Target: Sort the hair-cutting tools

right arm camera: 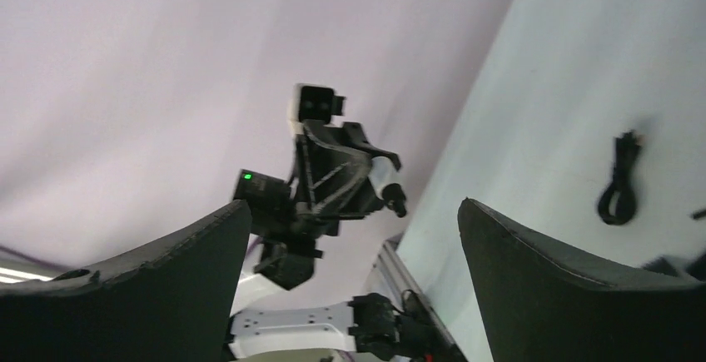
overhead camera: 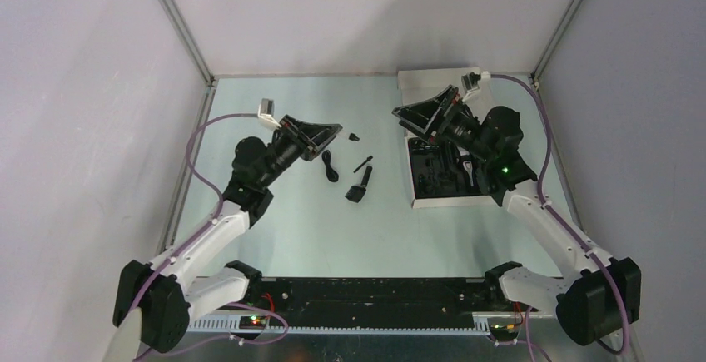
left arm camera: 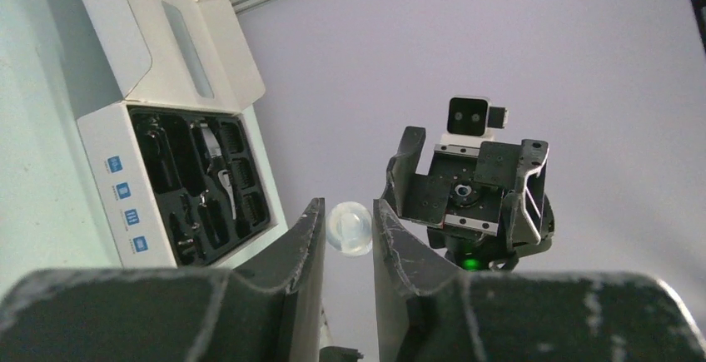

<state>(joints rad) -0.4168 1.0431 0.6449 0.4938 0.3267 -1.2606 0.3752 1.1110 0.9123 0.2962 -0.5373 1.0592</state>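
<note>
We see a small clear piece [left arm camera: 350, 229] with a dark tip pinched between the narrow-set fingers of the left gripper [overhead camera: 335, 130]. The gripper is held up off the table [overhead camera: 275, 237] and aimed across at the other arm.

Just beyond those fingertips the piece's dark tip sticks out. Below the fingertips, toward the arm bases, lies the black coiled cord [overhead camera: 331, 166]. Just past it, on the side of the right arm, are the thin black stick-brush [overhead camera: 363, 164] and a larger black tool [overhead camera: 359, 187]. We cannot tell whether that tool is the clipper or a comb attachment. The cord lies apart from the others, while brush and tool lie close together.

The right gripper [overhead camera: 400, 115] faces the left one with its fingers spread wide and nothing between them. Only open air separates the two grippers.

Behind and beneath the right gripper sits the white box [overhead camera: 433, 200], its lid [overhead camera: 429, 79] folded back toward the far wall. Its black tray [left arm camera: 250, 175] shows moulded slots holding several pieces, one of them silver-tipped. The right arm overhangs much of the tray.

A strip of bare table runs between the box's near-left edge and the larger black tool. Broad bare surface lies toward the arm bases, and more lies behind the left gripper, out to the metal frame rail [overhead camera: 190, 162]. The box's far side runs close to the table's right edge.
</note>
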